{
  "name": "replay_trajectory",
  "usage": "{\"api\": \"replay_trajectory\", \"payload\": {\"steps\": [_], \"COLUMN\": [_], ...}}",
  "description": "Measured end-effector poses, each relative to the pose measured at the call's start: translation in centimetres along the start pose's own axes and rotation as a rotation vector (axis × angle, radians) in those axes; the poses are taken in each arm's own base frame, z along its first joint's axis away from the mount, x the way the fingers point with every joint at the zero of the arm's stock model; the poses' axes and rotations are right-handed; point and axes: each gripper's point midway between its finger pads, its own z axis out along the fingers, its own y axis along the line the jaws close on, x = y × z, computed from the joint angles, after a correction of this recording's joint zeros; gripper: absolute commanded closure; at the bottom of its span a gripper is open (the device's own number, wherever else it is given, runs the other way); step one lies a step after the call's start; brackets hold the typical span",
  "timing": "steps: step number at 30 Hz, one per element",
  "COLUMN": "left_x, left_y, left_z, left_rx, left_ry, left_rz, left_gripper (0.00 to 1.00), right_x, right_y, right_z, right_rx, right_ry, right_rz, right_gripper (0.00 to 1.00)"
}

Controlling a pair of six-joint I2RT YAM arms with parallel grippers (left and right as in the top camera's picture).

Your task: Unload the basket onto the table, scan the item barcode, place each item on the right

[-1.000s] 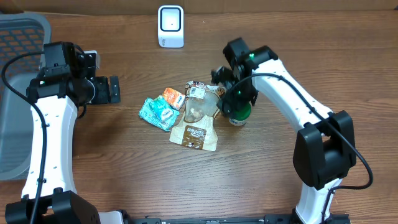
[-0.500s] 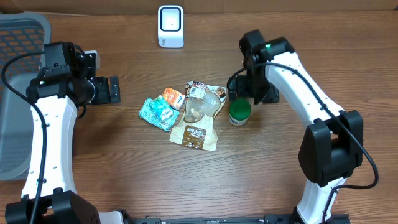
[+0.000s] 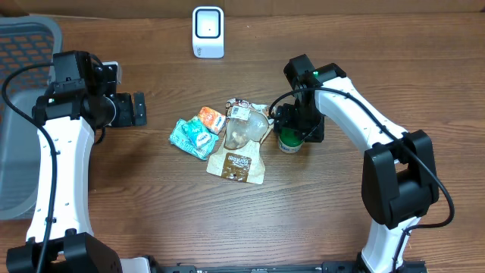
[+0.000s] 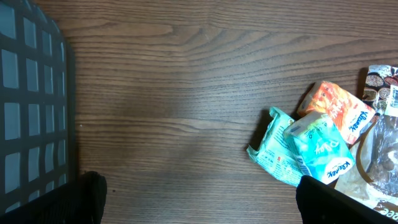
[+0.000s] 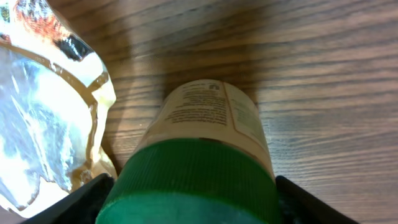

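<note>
The item, a jar with a green lid (image 3: pixel 291 140) and a cream label (image 5: pixel 199 118), stands upright on the wooden table to the right of the pile of packets. My right gripper (image 3: pixel 292 133) comes down over it, and its fingers (image 5: pixel 87 202) are closing in on both sides of the lid (image 5: pixel 193 186). The label shows small print, but I can make out no barcode. The white scanner (image 3: pixel 208 32) stands at the back middle. My left gripper (image 3: pixel 139 108) hovers open at the left, away from the pile, with bare table between its fingers (image 4: pixel 336 202).
Left of the jar lie a pouch with a clear window, an orange packet (image 3: pixel 211 119) and teal packets (image 3: pixel 193 138). A grey basket (image 3: pixel 15 114) stands at the table's left edge.
My right gripper swung off to the right of the jar, then came back down over it and closed in on the lid. The left arm has not moved.
</note>
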Motion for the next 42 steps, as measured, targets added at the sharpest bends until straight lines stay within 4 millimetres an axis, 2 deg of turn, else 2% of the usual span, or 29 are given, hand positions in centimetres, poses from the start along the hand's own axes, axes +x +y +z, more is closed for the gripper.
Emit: {"api": "replay_trajectory", "payload": {"steps": [6,12,20,24,25,27,31,34,36,42], "left_x": [0.0,0.0,0.0,0.0,0.0,0.0,0.0,0.0,0.0,0.0], "left_y": [0.0,0.0,0.0,0.0,0.0,0.0,0.0,0.0,0.0,0.0], "left_z": [0.0,0.0,0.0,0.0,0.0,0.0,0.0,0.0,0.0,0.0], "left_rx": [0.000,0.000,0.000,0.000,0.000,0.000,0.000,0.000,0.000,0.000], "left_ry": [0.000,0.000,0.000,0.000,0.000,0.000,0.000,0.000,0.000,0.000], "left_rz": [0.000,0.000,0.000,0.000,0.000,0.000,0.000,0.000,0.000,0.000], "left_gripper": [0.00,0.00,0.00,0.00,0.00,0.00,0.01,0.00,0.00,0.00], "right_x": [-0.1,0.1,-1.3,-1.4,-1.3,-1.2,-1.6,-1.9,-1.9,-2.4], "right_y": [-0.3,-0.3,1.5,1.7,1.6,1.6,1.8,2.0,1.9,1.2], "right_z": [-0.2,-1.2,-7.2,-8.3,-8.3,-8.3,-8.3,-8.4,-8.3,-6.9], "right_rx": [0.015,0.024,0.000,0.002,0.006,0.010,0.016,0.024,0.030,0.079], "right_ry": [-0.008,0.008,-0.065,-0.082,-0.077,-0.074,-0.090,-0.105,-0.102,-0.057], "right_rz": [-0.014,-0.097,-0.382,-0.554,-0.607,-0.701,-0.889,-1.026,-1.103,-1.288], "right_gripper": [0.55,0.61,0.60,0.61,0.62,0.73,0.73,0.60,0.57,0.56]}}
